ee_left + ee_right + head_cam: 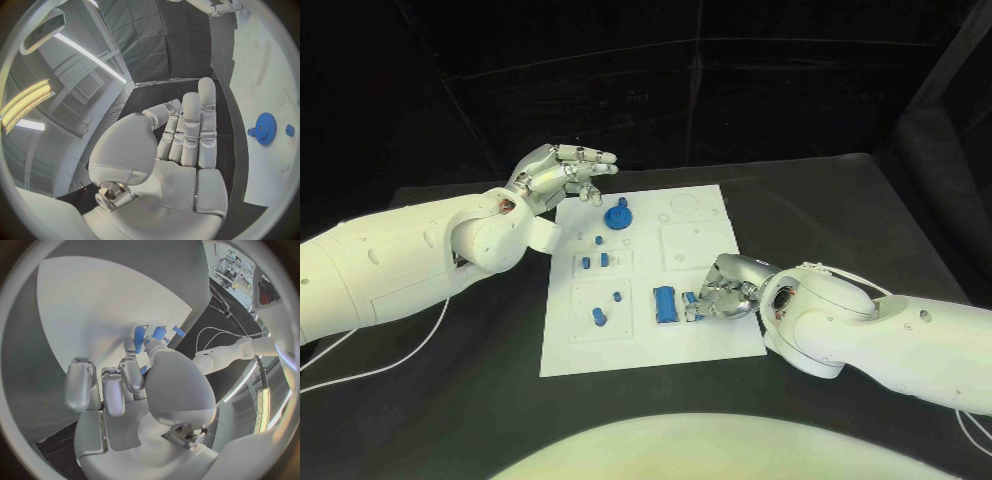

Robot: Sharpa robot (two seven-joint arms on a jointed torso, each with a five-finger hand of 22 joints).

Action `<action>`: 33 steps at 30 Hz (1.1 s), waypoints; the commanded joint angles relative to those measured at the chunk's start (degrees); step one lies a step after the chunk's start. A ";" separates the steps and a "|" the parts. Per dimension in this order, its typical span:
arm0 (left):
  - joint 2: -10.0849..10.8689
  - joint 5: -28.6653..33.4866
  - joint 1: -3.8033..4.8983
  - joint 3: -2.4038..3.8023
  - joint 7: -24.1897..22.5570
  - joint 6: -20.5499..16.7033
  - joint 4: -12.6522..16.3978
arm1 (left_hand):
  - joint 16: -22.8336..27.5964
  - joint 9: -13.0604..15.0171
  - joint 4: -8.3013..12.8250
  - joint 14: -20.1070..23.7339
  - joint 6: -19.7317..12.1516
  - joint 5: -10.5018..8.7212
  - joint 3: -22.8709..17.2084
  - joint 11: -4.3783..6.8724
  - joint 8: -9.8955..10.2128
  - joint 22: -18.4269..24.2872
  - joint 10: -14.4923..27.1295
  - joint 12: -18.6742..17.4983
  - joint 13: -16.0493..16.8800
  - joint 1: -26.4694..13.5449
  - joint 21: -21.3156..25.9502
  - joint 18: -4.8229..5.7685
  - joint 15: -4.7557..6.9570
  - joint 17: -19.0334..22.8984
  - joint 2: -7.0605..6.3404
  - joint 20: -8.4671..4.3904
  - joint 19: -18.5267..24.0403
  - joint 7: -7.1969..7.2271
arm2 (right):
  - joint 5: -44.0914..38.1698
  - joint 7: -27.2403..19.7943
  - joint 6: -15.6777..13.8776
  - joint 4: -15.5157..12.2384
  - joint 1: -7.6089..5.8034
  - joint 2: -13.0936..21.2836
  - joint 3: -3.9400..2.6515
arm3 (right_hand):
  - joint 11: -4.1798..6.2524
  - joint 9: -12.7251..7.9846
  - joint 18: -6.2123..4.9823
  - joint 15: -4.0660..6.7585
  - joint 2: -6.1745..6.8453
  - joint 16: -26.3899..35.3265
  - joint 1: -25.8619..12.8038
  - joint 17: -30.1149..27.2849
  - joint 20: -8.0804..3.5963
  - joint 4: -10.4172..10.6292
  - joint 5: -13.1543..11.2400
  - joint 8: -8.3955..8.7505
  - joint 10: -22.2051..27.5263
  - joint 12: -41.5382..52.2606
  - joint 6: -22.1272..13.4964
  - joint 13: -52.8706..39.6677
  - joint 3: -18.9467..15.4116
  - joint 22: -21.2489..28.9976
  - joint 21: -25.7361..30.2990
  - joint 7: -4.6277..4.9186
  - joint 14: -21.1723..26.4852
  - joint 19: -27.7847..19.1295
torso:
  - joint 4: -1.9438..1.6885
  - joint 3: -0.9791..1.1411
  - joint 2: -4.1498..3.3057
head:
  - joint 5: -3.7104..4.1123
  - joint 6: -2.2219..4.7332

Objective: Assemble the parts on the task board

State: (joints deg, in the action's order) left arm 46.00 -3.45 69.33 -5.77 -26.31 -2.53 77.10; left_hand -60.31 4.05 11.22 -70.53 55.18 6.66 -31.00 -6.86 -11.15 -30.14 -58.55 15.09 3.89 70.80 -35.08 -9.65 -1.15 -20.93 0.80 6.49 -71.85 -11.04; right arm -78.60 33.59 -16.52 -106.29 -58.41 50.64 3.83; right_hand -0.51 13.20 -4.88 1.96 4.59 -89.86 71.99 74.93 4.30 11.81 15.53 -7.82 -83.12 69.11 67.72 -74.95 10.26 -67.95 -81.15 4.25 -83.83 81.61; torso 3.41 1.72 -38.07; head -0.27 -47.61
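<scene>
Matt white task board, glossy blue plastic gear, black cloth table

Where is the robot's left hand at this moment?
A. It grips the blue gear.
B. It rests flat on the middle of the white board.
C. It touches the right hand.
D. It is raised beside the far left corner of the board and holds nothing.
D: the left hand is lifted by the far left corner of the task board, its fingers free, and the blue gear lies apart from it on the board.
</scene>
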 commanded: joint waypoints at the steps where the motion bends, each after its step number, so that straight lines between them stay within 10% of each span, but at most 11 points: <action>1: 0.02 -0.20 0.08 0.05 -0.21 0.71 0.08 | -0.22 0.07 -0.07 0.39 -0.40 0.02 -0.26 0.00 -0.36 -0.01 0.33 0.38 -0.05 -0.49 0.16 -0.75 -0.08 0.08 -0.09 -0.01 0.52 -0.15 | -0.13 -0.01 0.48 -0.06 -0.02 -0.19 0.01 | 0.33 0.07 0.81 0.43 0.01 -0.14 -0.80 15.07 -0.42 0.10 0.35 -0.26 0.03 0.12 0.42 -0.98 -0.50 -0.08 0.05 -0.01 -6.17 -0.11 | 0.06 0.02 -0.04 | -0.05 -0.05; 13: 0.13 -0.20 0.08 0.05 -0.10 0.69 0.13 | -0.24 0.07 -0.04 0.42 -0.47 0.01 -0.28 -0.03 -0.41 -0.02 0.40 0.43 -0.06 -0.55 0.14 -0.74 -0.10 0.11 -0.13 0.00 0.55 -0.18 | -0.32 0.06 -1.26 0.08 -0.01 -0.55 0.01 | 0.34 0.41 0.83 0.58 -0.04 -0.14 -3.83 15.07 -0.68 2.30 2.11 -0.36 -0.17 0.05 0.40 -1.07 -2.99 -0.02 0.14 0.02 -6.17 -0.06 | 0.02 0.01 0.00 | -0.04 -0.16; 21: 0.13 -0.20 0.09 0.05 -0.05 0.69 0.13 | -0.24 0.07 -0.04 0.42 -0.47 0.01 -0.28 -0.03 -0.41 -0.02 0.40 0.43 -0.06 -0.55 0.14 -0.74 -0.10 0.11 -0.13 0.00 0.55 -0.18 | -0.36 -0.46 -2.76 0.24 -0.01 -0.88 0.01 | 0.20 0.95 0.81 0.47 0.02 -0.14 -8.86 15.07 -0.59 4.80 -7.62 -0.28 -0.12 -0.42 -0.17 -1.05 -9.71 0.12 0.34 0.11 -6.17 -0.05 | 0.02 0.02 -0.04 | -0.04 -0.16; 33: 0.14 -0.20 0.09 0.05 -0.03 0.69 0.09 | -0.24 0.07 -0.04 0.42 -0.47 0.01 -0.28 -0.03 -0.41 -0.02 0.40 0.43 -0.06 -0.55 0.14 -0.74 -0.10 0.11 -0.13 0.00 0.55 -0.18 | -0.78 -1.61 -2.09 -0.33 -0.01 0.64 0.00 | 0.14 1.49 0.79 0.43 -1.03 -0.14 -5.00 15.07 -0.56 3.45 -6.63 -0.30 0.02 -0.75 -0.60 -1.14 -12.21 0.17 0.47 0.18 -6.17 -0.06 | 0.13 0.02 0.05 | 0.00 0.00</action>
State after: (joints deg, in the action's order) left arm 46.14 -3.54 69.33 -5.77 -26.14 -2.44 77.09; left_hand -60.31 4.05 11.21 -70.53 54.97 6.66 -31.00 -6.86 -11.34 -30.14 -58.55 15.32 3.89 70.80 -35.08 -9.66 -1.15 -20.88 0.80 6.49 -71.85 -11.25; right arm -78.85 33.18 -18.32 -106.33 -58.38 51.07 3.84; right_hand -0.51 14.64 -4.88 2.16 3.59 -89.86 66.39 74.91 3.88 15.51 8.70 -7.80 -83.12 68.55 67.59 -74.94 -1.93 -67.88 -80.93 4.37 -84.04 81.61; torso 3.46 1.74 -38.07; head -0.31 -47.71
